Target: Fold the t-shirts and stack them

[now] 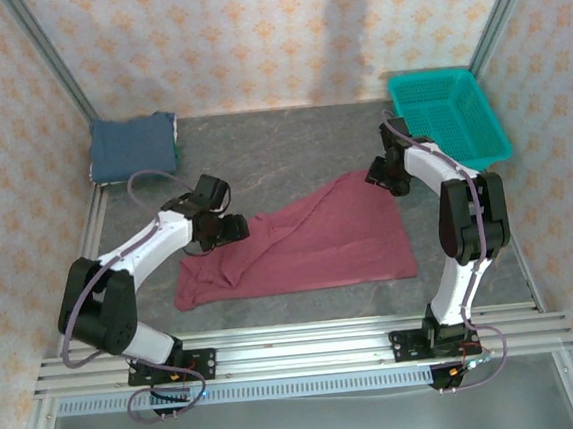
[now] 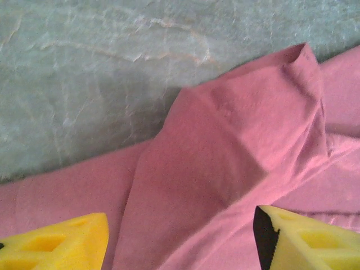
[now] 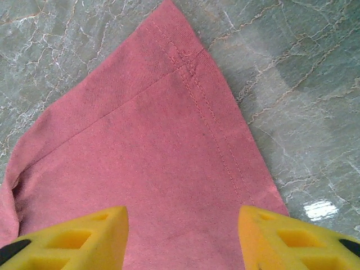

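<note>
Left wrist: claw (image 2: 181, 225) spread over shirt (image 2: 225, 129)

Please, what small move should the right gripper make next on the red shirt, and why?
Probably lower the right gripper onto the pointed corner of the maroon shirt and close. Its jaws stand open above that corner, which lies flat on the table, ungrasped. The left gripper hovers open over a raised fold.

My bench: grey marbled tabletop (image 1: 281, 155), cream patterned walls (image 1: 251, 37) on three sides — aluminium rail (image 1: 308, 345) along my near edge.
</note>
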Tool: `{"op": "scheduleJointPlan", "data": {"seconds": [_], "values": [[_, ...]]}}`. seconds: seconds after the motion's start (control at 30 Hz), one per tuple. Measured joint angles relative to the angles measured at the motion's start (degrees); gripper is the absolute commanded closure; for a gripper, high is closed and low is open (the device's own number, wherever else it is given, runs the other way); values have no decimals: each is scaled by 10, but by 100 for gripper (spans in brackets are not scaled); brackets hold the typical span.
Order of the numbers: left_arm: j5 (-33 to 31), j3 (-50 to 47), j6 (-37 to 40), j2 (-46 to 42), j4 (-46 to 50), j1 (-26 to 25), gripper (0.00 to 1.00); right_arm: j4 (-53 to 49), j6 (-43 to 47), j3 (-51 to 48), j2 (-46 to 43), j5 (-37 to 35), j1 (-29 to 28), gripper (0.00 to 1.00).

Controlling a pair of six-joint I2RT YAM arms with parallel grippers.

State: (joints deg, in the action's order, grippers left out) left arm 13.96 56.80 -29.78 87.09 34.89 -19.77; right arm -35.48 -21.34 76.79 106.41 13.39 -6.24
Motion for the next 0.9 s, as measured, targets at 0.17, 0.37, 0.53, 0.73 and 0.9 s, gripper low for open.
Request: {"op": "scheduleJointPlan", "data": {"seconds": [0.17,0.37,0.53,0.73,0.9], "values": [[-23,45,35,51,12,-1,36,0,2,0,0,0,0,47],[-51,90,64,87,32,-24,45,0,2,0,0,0,0,47],[-57,97,78,108,41,-36,56,0,2,0,2,1,0,47],[-75,118,95,126,58,-39,84,0,2,5,20,2,0,47],[-89,141,111,126,76,-39,100,-3,2,29,45,2,0,48]]}}
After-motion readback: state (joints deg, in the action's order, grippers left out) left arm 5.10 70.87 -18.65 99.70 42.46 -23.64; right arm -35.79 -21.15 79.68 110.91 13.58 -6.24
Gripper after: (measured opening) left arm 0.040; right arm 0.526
